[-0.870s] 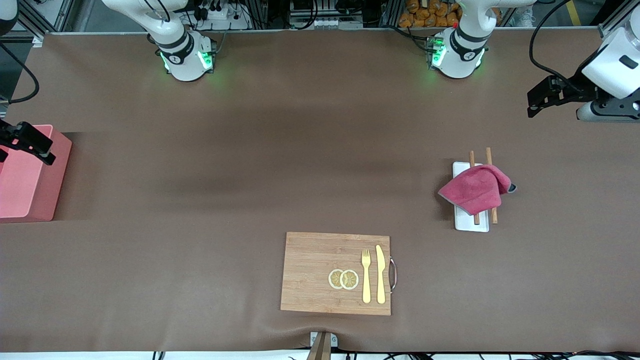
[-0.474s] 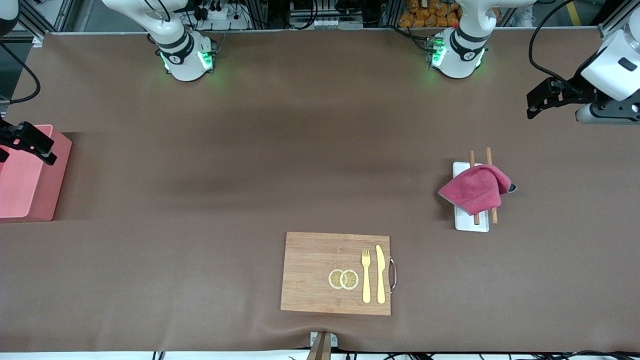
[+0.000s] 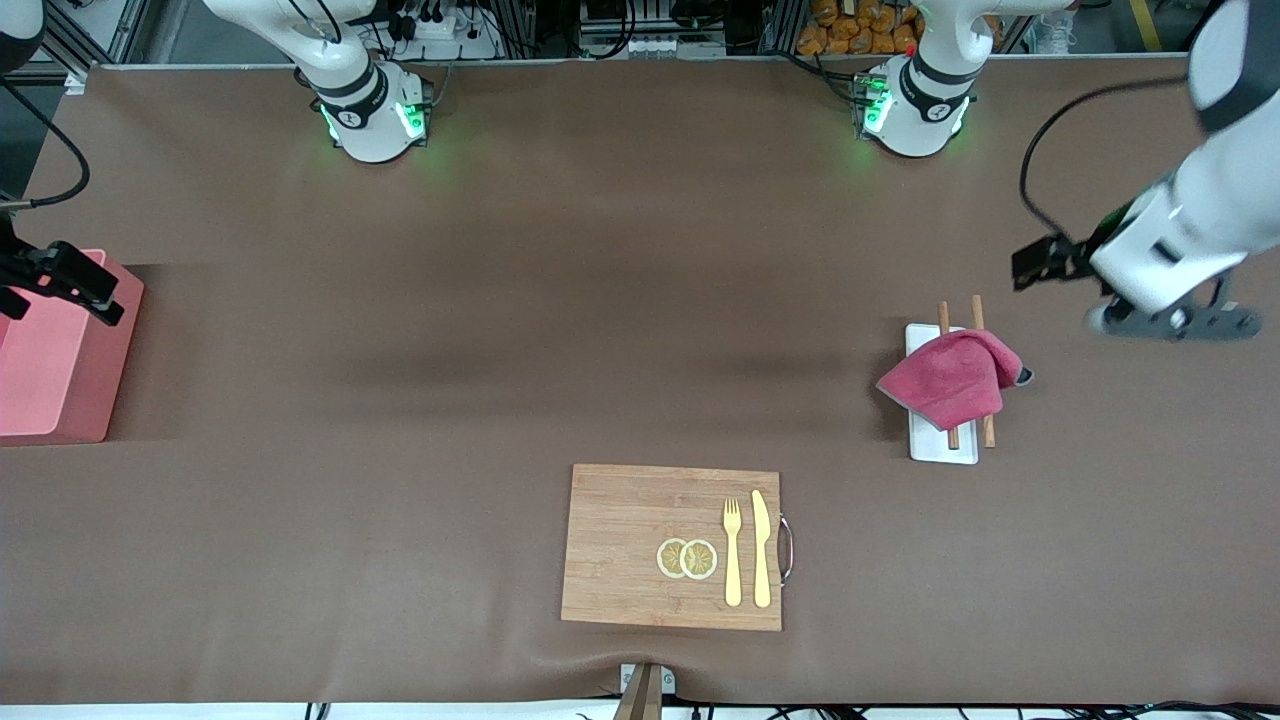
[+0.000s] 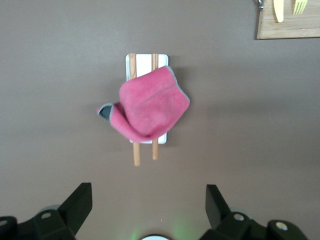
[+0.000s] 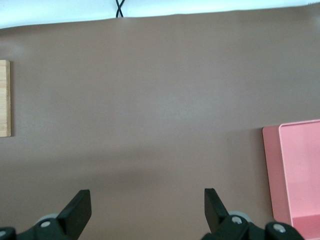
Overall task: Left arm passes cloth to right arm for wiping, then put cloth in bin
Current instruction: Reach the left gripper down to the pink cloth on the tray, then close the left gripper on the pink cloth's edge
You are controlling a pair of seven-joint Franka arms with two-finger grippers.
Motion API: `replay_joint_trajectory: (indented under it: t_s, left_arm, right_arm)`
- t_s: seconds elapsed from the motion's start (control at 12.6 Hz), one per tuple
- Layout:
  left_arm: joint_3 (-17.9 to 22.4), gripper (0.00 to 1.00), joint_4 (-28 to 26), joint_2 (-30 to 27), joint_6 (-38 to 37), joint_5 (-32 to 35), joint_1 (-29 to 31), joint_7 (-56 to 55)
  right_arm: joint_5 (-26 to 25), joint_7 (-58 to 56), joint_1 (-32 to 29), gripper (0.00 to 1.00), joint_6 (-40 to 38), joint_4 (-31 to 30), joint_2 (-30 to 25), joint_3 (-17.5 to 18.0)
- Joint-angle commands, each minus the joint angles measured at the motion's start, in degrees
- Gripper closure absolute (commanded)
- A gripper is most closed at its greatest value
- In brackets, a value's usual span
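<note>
Salmon-pink bin point(image 3: 45, 350) first: you'll find it at the right arm's end of the table, with the right gripper point(image 5: 145, 212) waiting in the air at its rim — fingers spread wide, nothing between them. Toward the middle, near the front camera's edge, you have a bamboo cutting board point(image 3: 640, 545) carrying two lemon slices point(image 3: 687, 558), a yellow fork point(image 3: 733, 552) and a yellow knife point(image 3: 762, 548). Moving on toward the left arm's end, the cloth point(image 3: 950, 380) lies crumpled on a white tray point(image 3: 940, 445), draped over two brown sticks point(image 3: 986, 430) whose ends stick out past it. Your left gripper point(image 4: 147, 210) hangs over bare table just beside the tray — its fingers are wide apart and hold nothing, clear of the cloth.
</note>
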Motion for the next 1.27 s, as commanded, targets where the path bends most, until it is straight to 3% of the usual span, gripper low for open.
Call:
replay_joint_trajectory:
  t_s: [0.0,0.47,0.71,0.95,1.19]
  left_arm:
    - [-0.5,0.0,1.05,4.5,2.58,-0.02,-0.61,1.41]
    - [-0.85,0.0,2.1,18.3,13.37,-0.11,-1.75,11.95]
    - [-0.85,0.0,4.2,23.92,16.12,0.25,-1.76,23.0]
    - [-0.42,0.0,6.14,27.36,16.21,0.42,-1.75,32.32]
    - [-0.33,0.0,6.15,28.6,16.12,1.64,-1.75,33.93]
  right_arm:
    - [-0.52,2.0,0.85,0.0,-2.02,1.19,0.41,-0.04]
    - [-0.52,2.08,1.03,0.0,-2.46,1.28,0.41,-0.04]
    - [-0.44,2.09,1.03,0.0,-2.55,1.19,0.41,-0.04]
    - [-0.52,2.17,1.03,0.0,-3.16,1.19,0.41,-0.04]
    - [-0.52,2.09,0.94,0.0,-3.43,1.19,0.41,-0.13]
